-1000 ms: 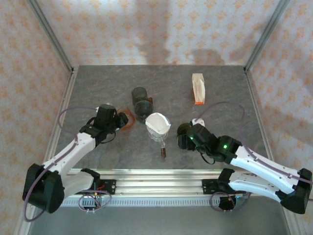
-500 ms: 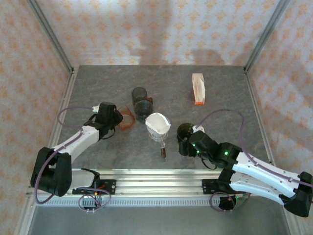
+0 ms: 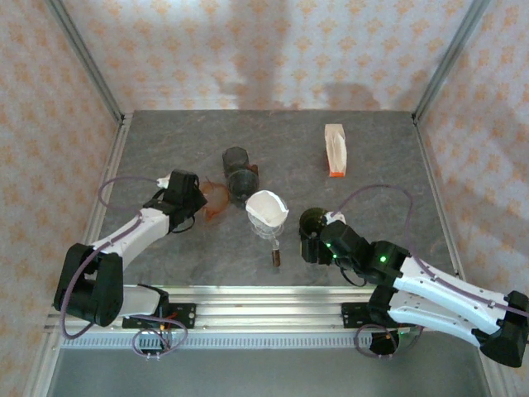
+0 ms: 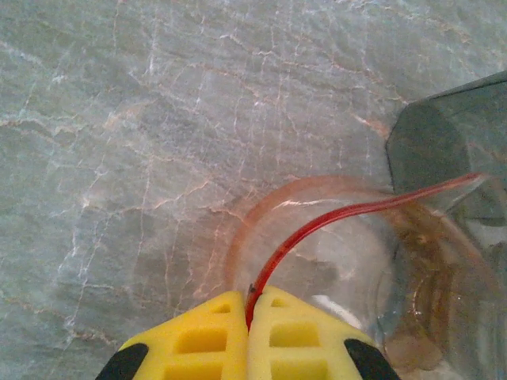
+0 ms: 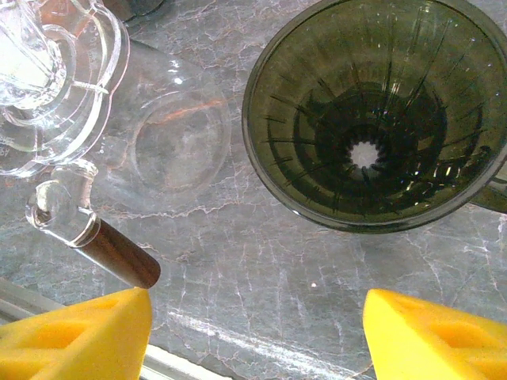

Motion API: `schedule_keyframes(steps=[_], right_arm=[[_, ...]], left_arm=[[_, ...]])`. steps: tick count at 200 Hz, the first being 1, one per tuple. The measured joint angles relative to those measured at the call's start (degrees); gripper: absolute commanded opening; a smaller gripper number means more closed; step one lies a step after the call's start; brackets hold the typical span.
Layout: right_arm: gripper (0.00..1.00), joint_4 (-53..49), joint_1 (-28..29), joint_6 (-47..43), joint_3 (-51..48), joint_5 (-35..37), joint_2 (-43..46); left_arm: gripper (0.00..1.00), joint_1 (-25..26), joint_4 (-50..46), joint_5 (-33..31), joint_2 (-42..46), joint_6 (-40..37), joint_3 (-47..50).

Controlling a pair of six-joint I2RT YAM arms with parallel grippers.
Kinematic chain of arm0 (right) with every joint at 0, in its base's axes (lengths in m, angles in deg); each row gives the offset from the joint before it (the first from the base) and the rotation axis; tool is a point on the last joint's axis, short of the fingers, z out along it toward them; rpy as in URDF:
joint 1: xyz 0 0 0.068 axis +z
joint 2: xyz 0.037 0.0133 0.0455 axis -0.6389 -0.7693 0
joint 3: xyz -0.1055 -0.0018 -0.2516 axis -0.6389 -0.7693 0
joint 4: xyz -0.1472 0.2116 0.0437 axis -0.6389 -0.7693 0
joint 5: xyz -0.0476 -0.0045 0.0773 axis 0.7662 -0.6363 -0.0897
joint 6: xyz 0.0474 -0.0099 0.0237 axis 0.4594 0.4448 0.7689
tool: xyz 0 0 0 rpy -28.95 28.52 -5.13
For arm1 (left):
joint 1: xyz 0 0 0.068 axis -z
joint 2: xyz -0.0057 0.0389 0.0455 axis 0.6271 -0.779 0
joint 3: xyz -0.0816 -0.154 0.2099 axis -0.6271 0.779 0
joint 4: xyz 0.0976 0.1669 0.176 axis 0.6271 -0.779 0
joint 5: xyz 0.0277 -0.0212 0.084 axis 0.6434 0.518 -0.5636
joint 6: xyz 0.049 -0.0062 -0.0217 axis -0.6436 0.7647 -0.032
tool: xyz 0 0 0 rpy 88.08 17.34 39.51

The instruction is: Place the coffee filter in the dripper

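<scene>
Grey marble table [image 3: 165, 141]: left fingers [image 4: 210, 336] pinch the amber dripper [image 4: 309, 261] rim, its body cut off; right fingers [image 5: 87, 332] open beside dark dripper [image 5: 364, 111].

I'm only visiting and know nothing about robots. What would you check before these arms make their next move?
1. Is the left tool gripping the red dripper by its rim? Ok, shut on it.
2. Is the right tool open? Ok.
3. Is the dark dripper empty and upright? Ok.
4. Is the filter in a tool? Not ok, it sits in the glass dripper.
5. Is the red dripper lifted off the table? Cannot tell.
</scene>
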State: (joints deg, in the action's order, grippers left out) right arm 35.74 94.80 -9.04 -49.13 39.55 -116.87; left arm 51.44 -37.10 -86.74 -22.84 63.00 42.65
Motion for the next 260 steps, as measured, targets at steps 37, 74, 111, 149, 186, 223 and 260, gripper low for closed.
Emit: schedule_keyframes(steps=[37, 74, 111, 149, 186, 223, 260], right_arm=[[0.71, 3.1, 0.1, -1.2, -0.3, -1.5, -1.1], [0.72, 9.0, 2.0, -2.7, -3.0, -4.0, -4.1], [0.72, 15.4, 5.7, -5.1, -3.5, -4.7, -10.4], [0.73, 22.4, 6.5, -8.1, -3.8, -4.7, -16.5], [0.71, 29.8, 6.5, -10.3, -7.4, -4.1, -17.1], [0.73, 35.8, 6.6, -12.3, -11.3, -4.0, -17.3], [0.72, 39.9, 6.6, -14.7, -11.4, -3.4, -20.6]], left_arm=[[0.00, 0.0, -6.0, 0.3, 4.3, 0.0, 0.0], [0.00, 0.0, -13.9, 0.6, 13.8, 0.0, 0.4], [0.00, 0.0, -20.6, 2.0, 21.3, 0.0, 1.5], [0.00, 0.0, -24.8, 4.0, 25.8, 0.1, 5.3], [0.00, 0.0, -26.5, 4.7, 27.0, 0.2, 5.8], [0.00, 0.0, -26.5, 4.9, 27.0, 0.2, 5.8], [0.00, 0.0, -26.5, 5.4, 27.0, 0.3, 5.8]])
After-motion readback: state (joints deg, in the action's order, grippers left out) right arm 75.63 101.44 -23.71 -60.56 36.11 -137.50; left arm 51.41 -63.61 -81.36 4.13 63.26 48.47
